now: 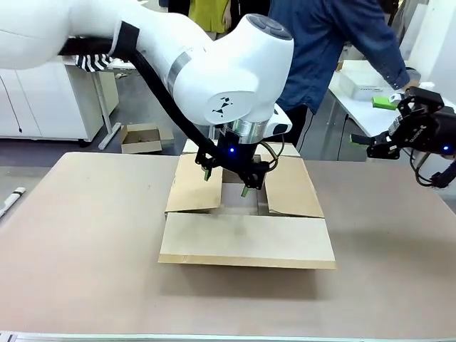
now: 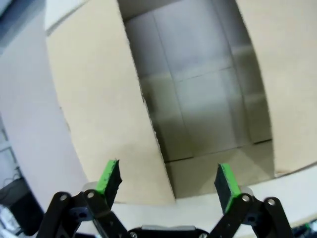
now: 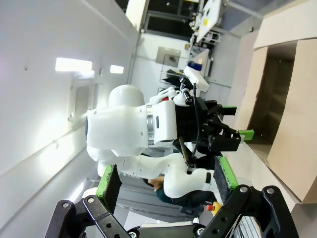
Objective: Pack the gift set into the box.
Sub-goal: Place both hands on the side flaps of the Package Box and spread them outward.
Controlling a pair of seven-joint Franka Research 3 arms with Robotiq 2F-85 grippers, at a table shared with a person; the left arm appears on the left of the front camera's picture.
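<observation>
A brown table [image 1: 85,242] spans the lower frame of the front view. A brown box [image 1: 246,241] sits at its middle with all four flaps folded outward, the near flap lying flat toward the bottom edge. The white left arm [image 1: 235,64] sweeps in from the upper left and bends down over the box, covering much of the upper middle of the frame. Behind it, at the top, a person [image 1: 335,43] in a blue shirt stands at the far side of the table. The left gripper [image 1: 226,183] hangs just above the box's opening, fingers pointing down, jaws spread wide with nothing between them. In the left wrist view we look past its green pads [image 2: 110,176] straight into the box, whose floor is bare cardboard. From that we judge the packing has barely begun. The box stands open and ready, but the set has yet to go in. Fetching it, lowering it inside and perhaps closing the flaps all remain. At the right edge of the front view the right gripper [image 1: 375,127] is raised off the table, well apart from the box, pointing toward the frame's middle. The right wrist view shows its jaws wide and empty too, aimed sideways at the left arm and the box's side.
</observation>
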